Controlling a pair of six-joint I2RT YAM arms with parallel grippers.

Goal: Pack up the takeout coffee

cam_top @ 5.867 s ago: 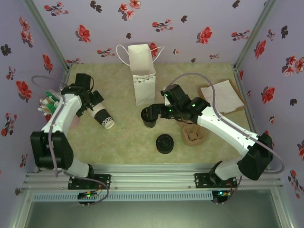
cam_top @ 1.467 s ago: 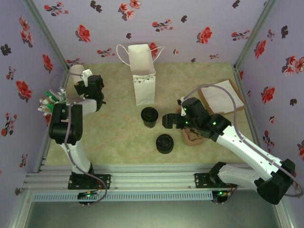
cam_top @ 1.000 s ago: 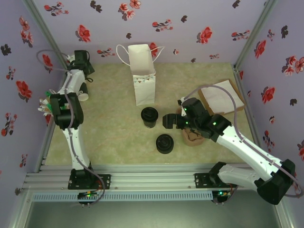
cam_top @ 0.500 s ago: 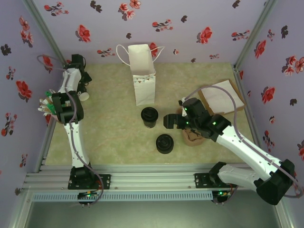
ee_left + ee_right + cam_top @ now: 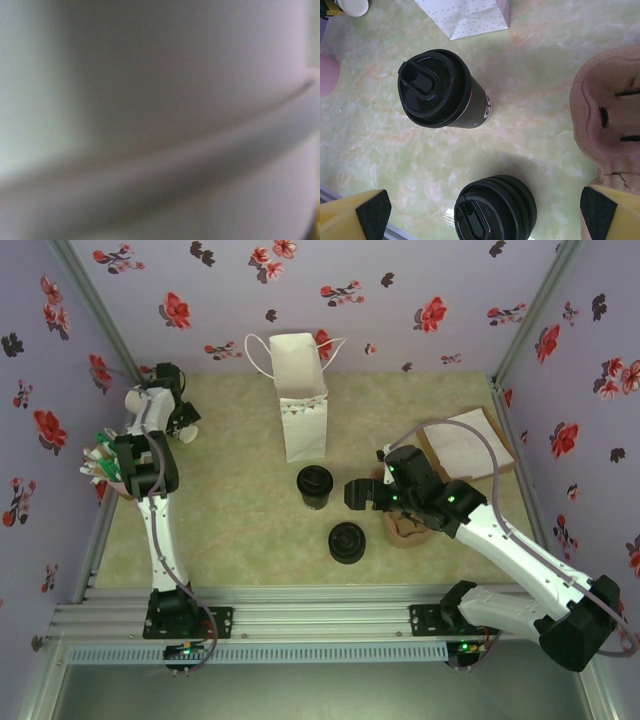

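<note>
Only partial white letters, seemingly "GO", can be read on the dark side of the lidded cup (image 5: 476, 106).

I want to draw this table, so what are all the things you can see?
paper bag: 1, white, upright, back middle
lidded cup: 1, black lid, dark lettered side, centre
loose lids: 1 stack, black, nearer the arms than the lidded cup
cup carrier: 1, brown, right of the lids
flat paper: 1, white on brown, far right
pink pot: 1, pink, left edge
open cup: at least 1, white, back left
left gripper: 1, black, back left, jaws unclear
right gripper: 1, black with yellow fingers, open, right of the lidded cup
</note>
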